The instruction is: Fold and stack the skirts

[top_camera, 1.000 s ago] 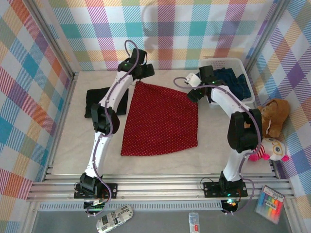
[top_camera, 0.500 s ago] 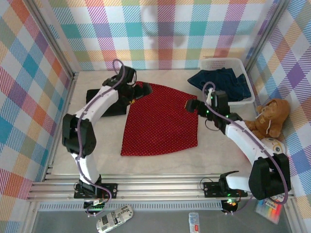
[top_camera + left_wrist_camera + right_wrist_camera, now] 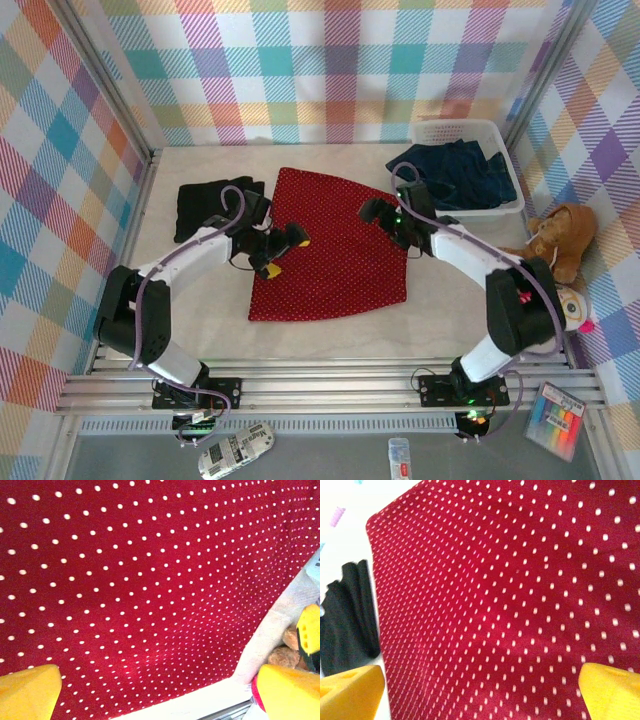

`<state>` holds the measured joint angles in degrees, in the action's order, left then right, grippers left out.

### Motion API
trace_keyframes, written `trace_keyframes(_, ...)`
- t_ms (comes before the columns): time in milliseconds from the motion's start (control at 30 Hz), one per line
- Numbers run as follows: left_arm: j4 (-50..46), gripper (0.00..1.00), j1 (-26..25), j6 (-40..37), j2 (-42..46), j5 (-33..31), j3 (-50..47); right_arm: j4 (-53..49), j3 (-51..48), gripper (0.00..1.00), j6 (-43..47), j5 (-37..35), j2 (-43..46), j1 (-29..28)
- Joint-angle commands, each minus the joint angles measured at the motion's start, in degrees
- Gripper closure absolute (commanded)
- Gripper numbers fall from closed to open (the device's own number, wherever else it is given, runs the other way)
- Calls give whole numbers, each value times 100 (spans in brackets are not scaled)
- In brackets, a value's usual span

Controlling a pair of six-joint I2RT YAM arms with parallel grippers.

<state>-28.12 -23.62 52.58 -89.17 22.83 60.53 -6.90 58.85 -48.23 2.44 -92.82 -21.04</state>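
The red skirt with small white dots lies spread flat in the middle of the table. My left gripper hovers open over its left part, yellow fingertips wide apart, nothing between them. My right gripper stands open over its far right corner. The black skirt lies folded at the left back. Dark blue denim skirts are heaped in the basket. The left wrist view has red dotted cloth under the open left gripper. Under the open right gripper is the red skirt.
A white mesh basket stands at the back right. A brown teddy bear and a white plush toy lie along the right wall. Bare table runs between the red skirt and the near rail.
Both grippers have come back from the red skirt's far corners toward the middle and now hang low over it. The skirt's far edge lies flat on the table.
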Motion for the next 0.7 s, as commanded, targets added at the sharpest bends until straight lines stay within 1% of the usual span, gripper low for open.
trace_keyframes(0, -205, 0, -27, -4, -14, -290, -225, 33, 493, 1, -10, -554, -581, 22)
trace_keyframes(133, -209, 0, -26, -15, -149, -569, -445, -279, 1146, 1, 83, -735, -1329, 29)
trace_keyframes(367, -117, 0, -34, 39, -447, -837, -684, -778, 2102, 1, -25, -601, -2372, 201)
trace_keyframes(500, 52, 0, -46, 86, -761, -732, -408, -913, 2698, 1, 121, -500, -2835, 284)
trace_keyframes(667, -219, 0, -41, -125, -826, -1097, 82, -1159, 3316, 1, 305, -592, -3133, 321)
